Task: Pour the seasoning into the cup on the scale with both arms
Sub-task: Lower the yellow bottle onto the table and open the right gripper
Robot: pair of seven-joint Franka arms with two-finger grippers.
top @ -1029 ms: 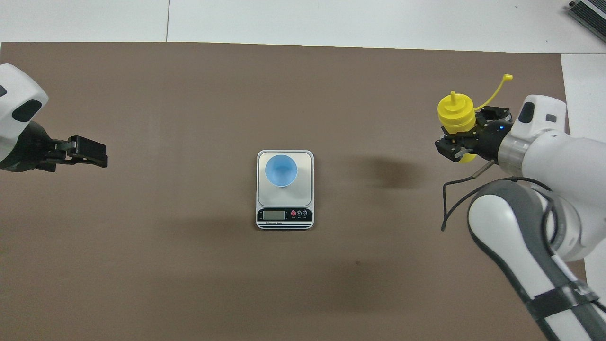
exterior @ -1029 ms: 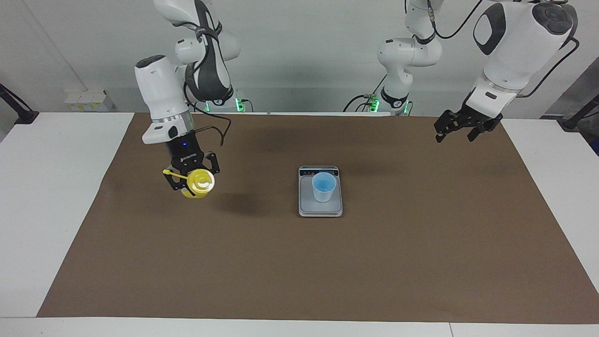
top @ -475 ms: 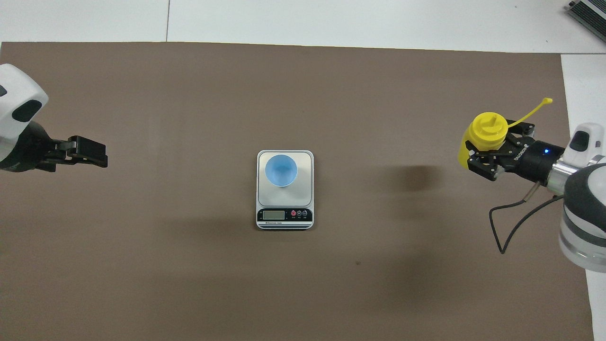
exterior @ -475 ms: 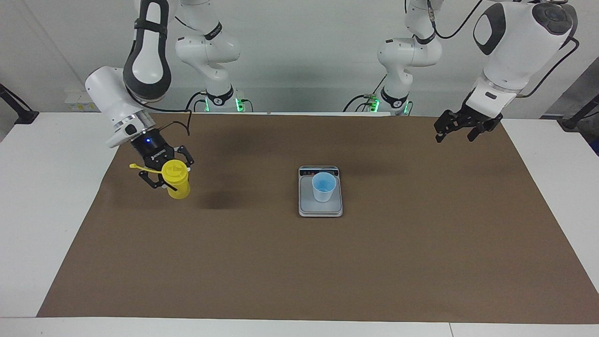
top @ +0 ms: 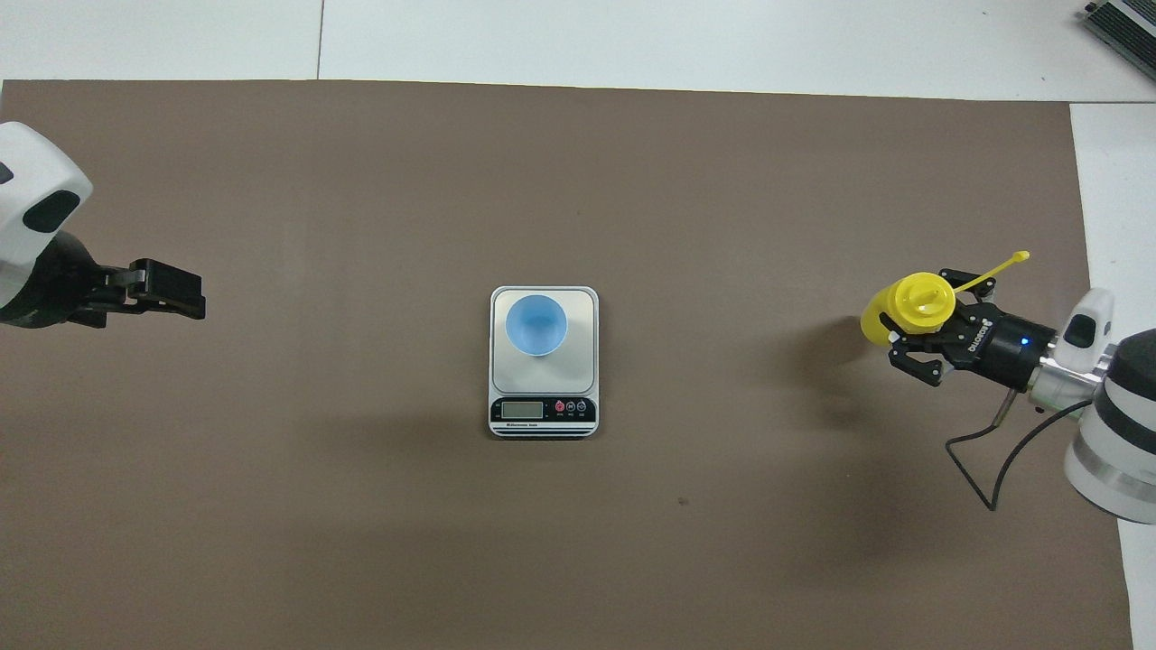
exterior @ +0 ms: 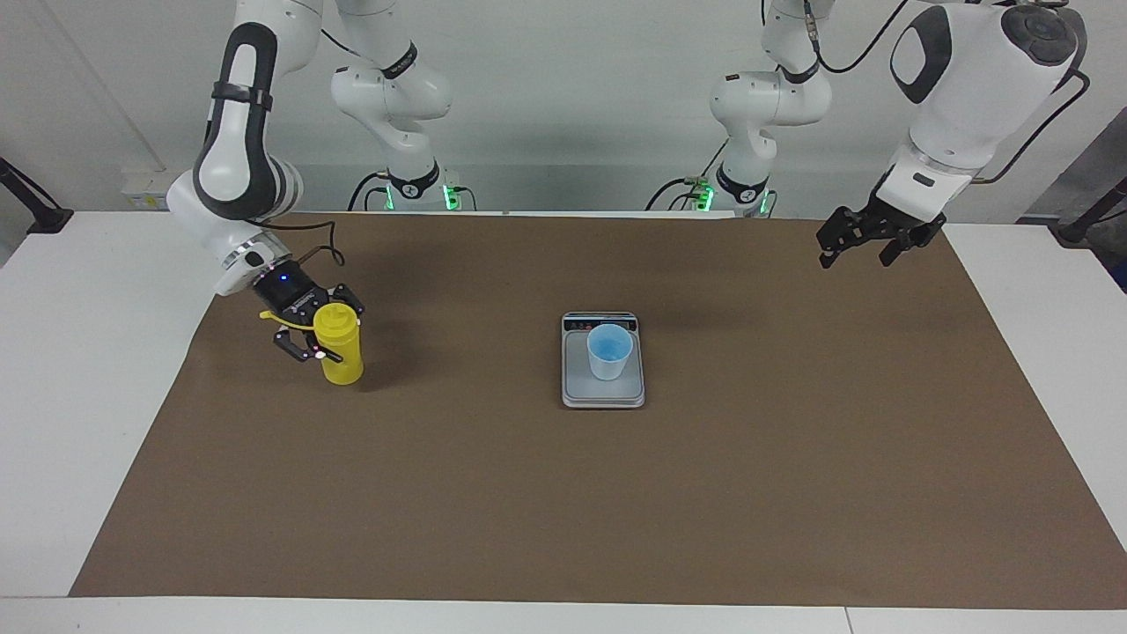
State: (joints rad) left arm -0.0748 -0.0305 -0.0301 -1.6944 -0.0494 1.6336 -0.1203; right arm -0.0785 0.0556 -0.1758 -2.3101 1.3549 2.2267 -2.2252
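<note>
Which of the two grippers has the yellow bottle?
The right gripper, toward its own end of the table, grips the seasoning bottle. The left gripper waits empty-handed.

The seasoning (exterior: 340, 346) is a yellow squeeze bottle with its thin cap strap sticking out sideways; it is held above the brown mat toward the right arm's end of the table, well apart from the scale. The scale (exterior: 603, 391), flat and silver-grey, lies mid-table with its dark display strip at the end nearer the robots. The cup (exterior: 609, 350), light blue and tapered, stands upright on its weighing plate.
</note>
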